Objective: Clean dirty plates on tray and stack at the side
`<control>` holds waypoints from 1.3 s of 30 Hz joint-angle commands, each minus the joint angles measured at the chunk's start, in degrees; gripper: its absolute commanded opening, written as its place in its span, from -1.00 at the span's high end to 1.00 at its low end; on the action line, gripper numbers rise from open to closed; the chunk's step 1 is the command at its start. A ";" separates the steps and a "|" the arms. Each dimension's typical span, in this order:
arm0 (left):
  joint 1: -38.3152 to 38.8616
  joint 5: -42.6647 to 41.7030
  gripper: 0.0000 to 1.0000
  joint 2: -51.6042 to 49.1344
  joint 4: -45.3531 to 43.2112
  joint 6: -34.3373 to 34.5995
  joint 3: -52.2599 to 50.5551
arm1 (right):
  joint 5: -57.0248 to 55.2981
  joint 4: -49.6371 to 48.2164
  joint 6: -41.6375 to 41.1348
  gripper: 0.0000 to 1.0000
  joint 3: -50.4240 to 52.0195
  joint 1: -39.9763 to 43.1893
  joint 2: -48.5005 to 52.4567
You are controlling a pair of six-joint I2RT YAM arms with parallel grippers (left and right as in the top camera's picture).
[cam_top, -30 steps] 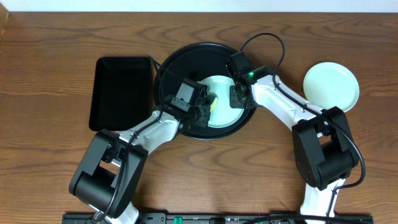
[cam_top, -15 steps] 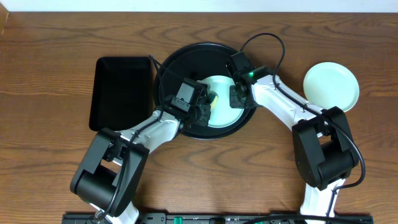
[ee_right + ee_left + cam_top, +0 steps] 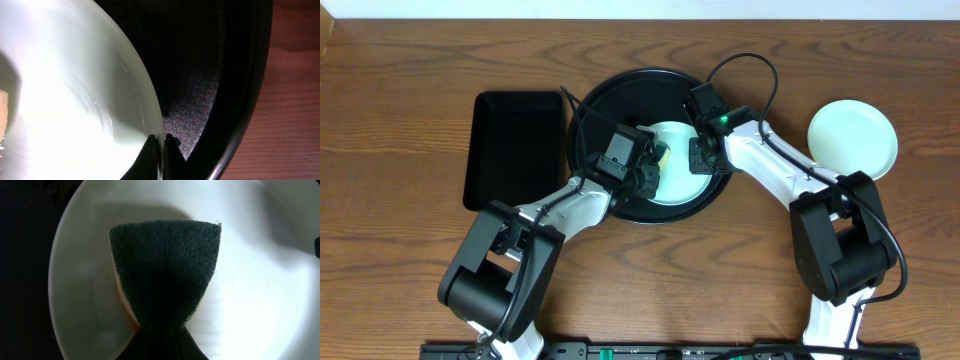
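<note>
Turquoise and pale, the small round plate (image 3: pixel 680 185) you are working on is lying inside the large round black tray (image 3: pixel 632 100) with the raised rim, in the tray's right half. Your two claws are meeting on it from opposite sides.

Your left gripper (image 3: pixel 652 172) is reaching in over the tray's left side and is clenching a sponge (image 3: pixel 165 270) with a dark green scouring face. In the left wrist view that green pad is lying on the plate's floor, covering its left-centre, with a strip of the yellowish sponge layer showing along the pad's left edge. The plate is sitting directly under this claw, its pale surface spreading out around the pad.

Your right gripper (image 3: pixel 161 150) is coming in over the tray's right side, and its jaws are pinching closed on the plate's right rim. In the right wrist view the thin edge of the plate is running straight in between the two dark fingertips, with the speckled black tray floor just beside them and the tray's raised rim beyond. Whether that edge is lifting off the tray floor, you cannot tell.

A second pale round plate (image 3: pixel 852 139) is resting on the brown wooden table (image 3: pixel 400 120), well apart from the round tray on its right. A smaller rectangular black tray (image 3: pixel 515 150) is lying just beside the round tray on its left.
</note>
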State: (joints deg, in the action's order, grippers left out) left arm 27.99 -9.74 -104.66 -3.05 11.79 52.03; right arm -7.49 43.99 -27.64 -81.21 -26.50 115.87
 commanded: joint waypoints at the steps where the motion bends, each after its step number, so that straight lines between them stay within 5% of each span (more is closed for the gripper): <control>1: 0.00 5.09 0.85 -2.51 0.31 -1.01 -0.33 | 0.66 0.04 0.48 0.98 0.68 -0.59 0.20; 39: 0.00 10.45 0.84 -2.51 -2.89 -4.24 -0.39 | 0.66 0.00 0.50 0.98 0.68 -0.59 0.22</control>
State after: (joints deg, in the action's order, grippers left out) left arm 28.34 -3.86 -105.45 -6.28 8.73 52.03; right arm -7.11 43.88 -27.64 -81.17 -26.50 115.87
